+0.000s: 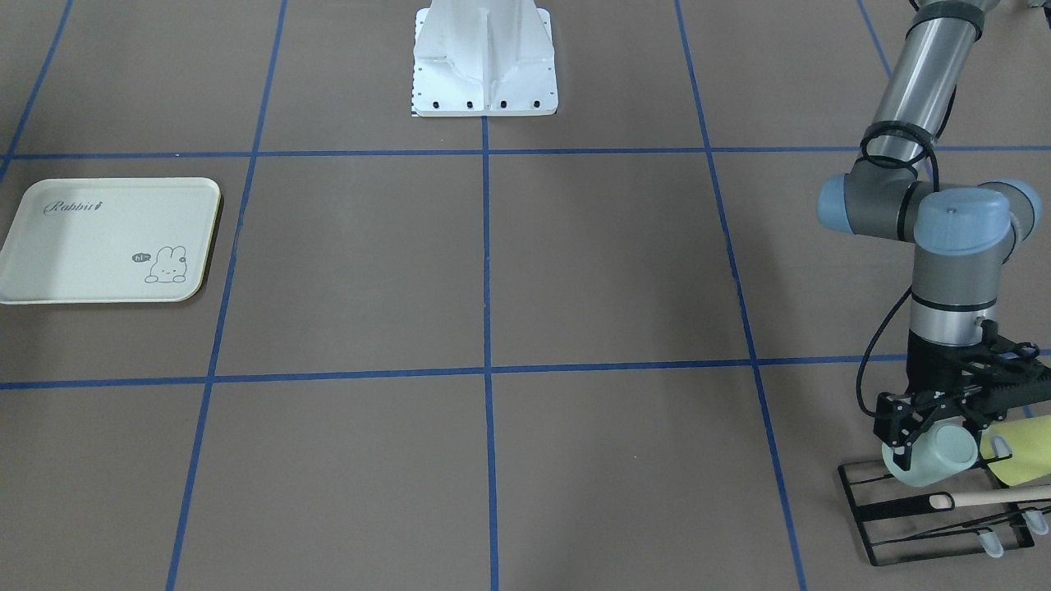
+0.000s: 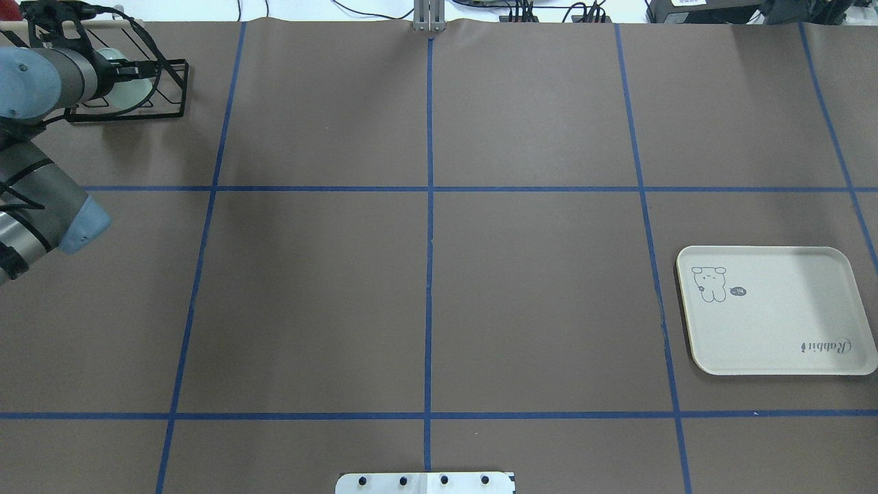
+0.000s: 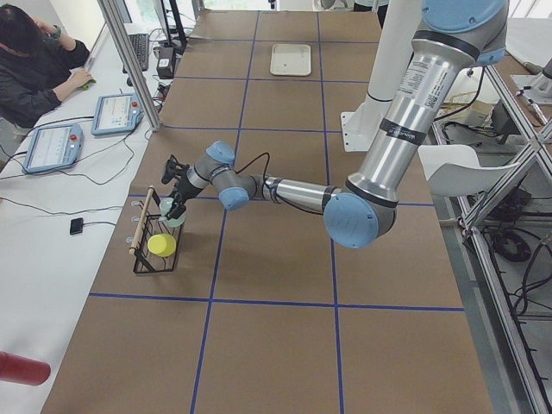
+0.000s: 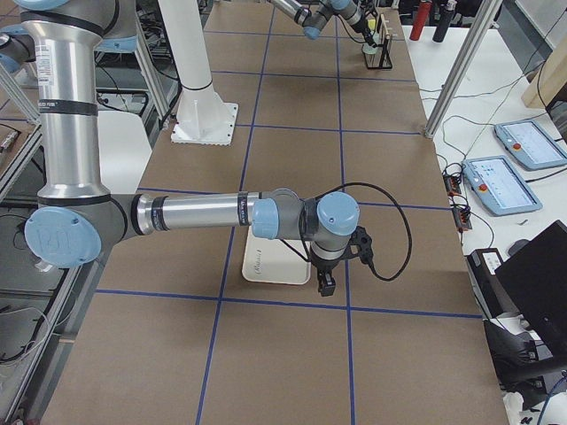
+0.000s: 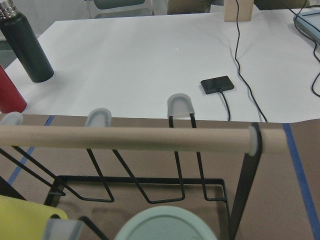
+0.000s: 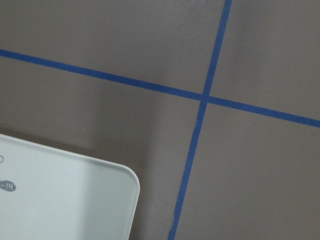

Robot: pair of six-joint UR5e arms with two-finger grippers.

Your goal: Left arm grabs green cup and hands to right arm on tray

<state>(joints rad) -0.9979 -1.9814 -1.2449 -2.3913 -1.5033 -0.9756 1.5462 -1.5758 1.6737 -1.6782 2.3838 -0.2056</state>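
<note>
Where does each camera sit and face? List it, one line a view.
Front-facing: across the table, facing the base; left arm at green cup.
Overhead: behind the robot, looking down; left arm.
Exterior left: table's left end; left arm near.
Exterior right: opposite end; right arm by tray.
Left wrist: faces black wire rack; no body.
Right wrist: down on tray corner; no body.
Shared: front-facing and overhead both show tray, rack.
</note>
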